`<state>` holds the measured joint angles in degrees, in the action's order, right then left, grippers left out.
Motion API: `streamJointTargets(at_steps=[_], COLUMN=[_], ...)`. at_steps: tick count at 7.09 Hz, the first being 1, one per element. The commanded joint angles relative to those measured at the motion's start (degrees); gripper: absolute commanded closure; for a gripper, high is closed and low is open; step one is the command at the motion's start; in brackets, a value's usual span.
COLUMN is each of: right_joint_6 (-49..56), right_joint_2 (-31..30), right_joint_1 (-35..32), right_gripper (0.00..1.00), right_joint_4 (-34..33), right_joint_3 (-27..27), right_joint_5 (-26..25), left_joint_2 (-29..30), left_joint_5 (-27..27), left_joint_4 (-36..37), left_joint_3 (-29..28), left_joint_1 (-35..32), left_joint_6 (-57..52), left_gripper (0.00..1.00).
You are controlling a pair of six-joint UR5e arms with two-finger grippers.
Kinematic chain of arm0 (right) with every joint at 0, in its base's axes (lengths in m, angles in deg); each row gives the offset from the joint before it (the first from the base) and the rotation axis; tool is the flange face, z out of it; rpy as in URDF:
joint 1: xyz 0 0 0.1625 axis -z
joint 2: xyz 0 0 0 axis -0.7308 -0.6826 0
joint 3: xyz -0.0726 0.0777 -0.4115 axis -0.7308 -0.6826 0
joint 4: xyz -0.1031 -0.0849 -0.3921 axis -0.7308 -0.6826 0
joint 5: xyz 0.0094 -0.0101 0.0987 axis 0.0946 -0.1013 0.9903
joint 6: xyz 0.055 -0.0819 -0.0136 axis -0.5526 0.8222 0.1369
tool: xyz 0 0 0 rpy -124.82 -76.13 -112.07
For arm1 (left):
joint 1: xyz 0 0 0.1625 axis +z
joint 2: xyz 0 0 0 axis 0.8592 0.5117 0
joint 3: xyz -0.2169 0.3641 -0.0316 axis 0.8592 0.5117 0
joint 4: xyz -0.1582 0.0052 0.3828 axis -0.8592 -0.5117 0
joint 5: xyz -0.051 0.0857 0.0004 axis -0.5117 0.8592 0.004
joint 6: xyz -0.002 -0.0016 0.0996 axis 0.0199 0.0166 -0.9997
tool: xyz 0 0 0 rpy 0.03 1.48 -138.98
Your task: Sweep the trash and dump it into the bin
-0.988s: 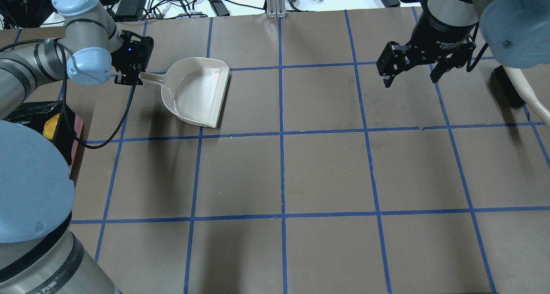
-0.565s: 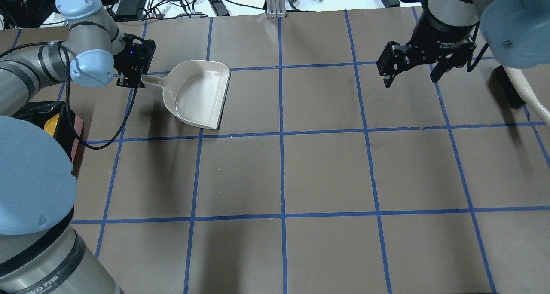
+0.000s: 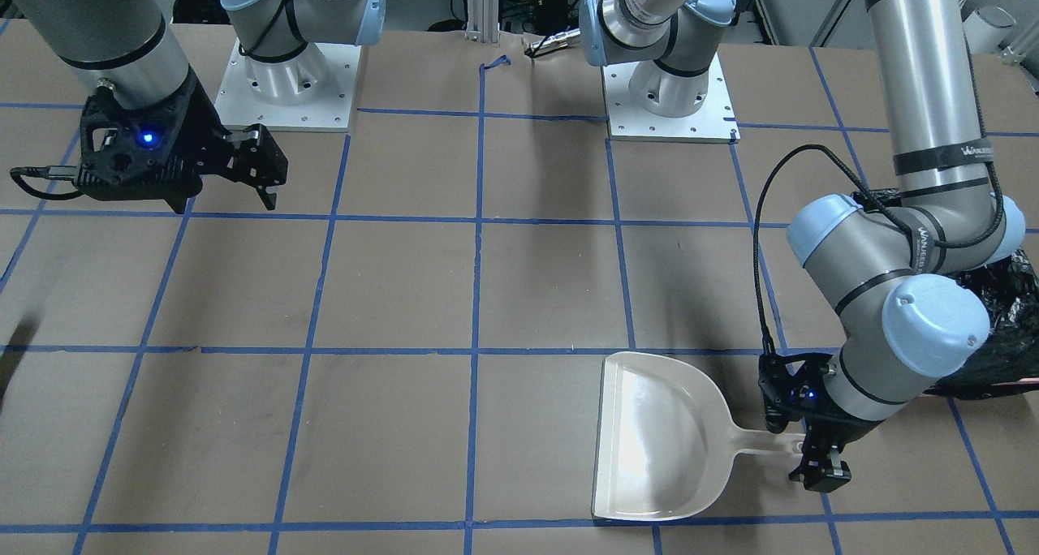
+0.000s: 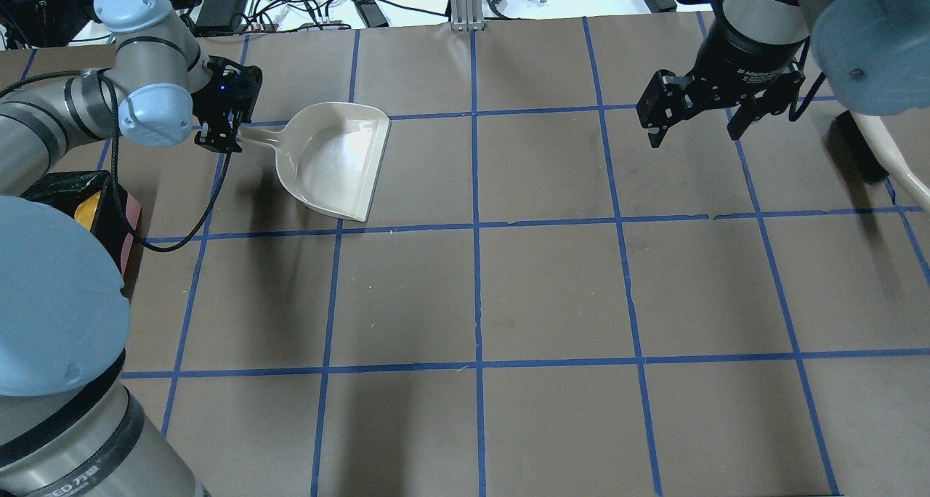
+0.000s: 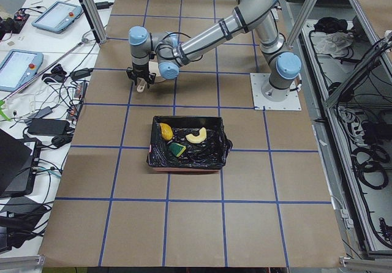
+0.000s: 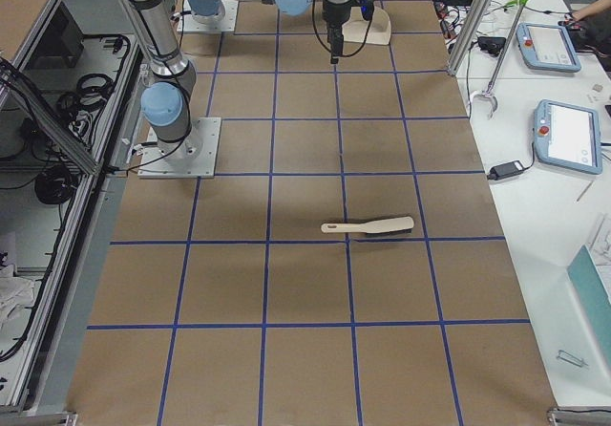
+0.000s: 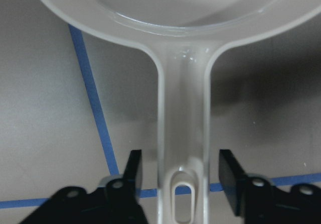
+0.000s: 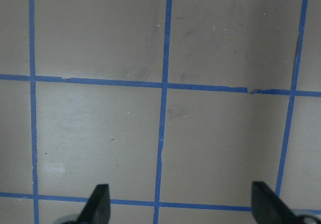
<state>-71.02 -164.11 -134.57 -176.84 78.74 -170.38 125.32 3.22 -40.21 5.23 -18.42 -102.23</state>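
The bin (image 5: 187, 158), a pink box lined with a black bag, holds all three pieces of trash: the yellowish lump (image 5: 166, 131), the tan croissant (image 5: 196, 136) and the yellow-green sponge (image 5: 177, 149). In the overhead view only its corner (image 4: 131, 224) shows at the left edge. The off-white dustpan (image 4: 334, 159) lies empty on the table. My left gripper (image 7: 179, 166) is open, its fingers (image 7: 133, 166) on either side of the dustpan handle (image 7: 183, 108) with a gap on each side. My right gripper (image 4: 694, 130) is open and empty above the far right of the table.
The brush (image 6: 368, 226) lies on the right part of the table, its black bristles (image 4: 857, 148) well away from my right gripper. The brown table mat has a blue tape grid. Cables and power bricks (image 4: 305, 3) lie beyond the far edge.
The dustpan has turned slightly and settled lower; the dark shadow under its front lip is gone. My left wrist shifted a little with it. The right arm has not moved.
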Motion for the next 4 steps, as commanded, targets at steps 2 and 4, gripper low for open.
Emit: streamJointTargets(at_steps=[2, 4], right_joint_6=[-0.01, -0.01], right_joint_2=[0.0, -0.09], right_joint_1=[0.0, 0.0], right_gripper=[0.0, 0.0], right_joint_4=[0.07, 0.16], right_joint_3=[0.02, 0.02], right_joint_5=[-0.12, -0.3], left_joint_2=[-8.43, -14.85], left_joint_5=[1.23, 1.23], left_joint_4=[-8.02, -15.26], left_joint_3=[-0.35, 0.52], left_joint_1=[-0.84, -4.07], left_joint_6=[12.0, 35.71], left_gripper=[0.0, 0.0])
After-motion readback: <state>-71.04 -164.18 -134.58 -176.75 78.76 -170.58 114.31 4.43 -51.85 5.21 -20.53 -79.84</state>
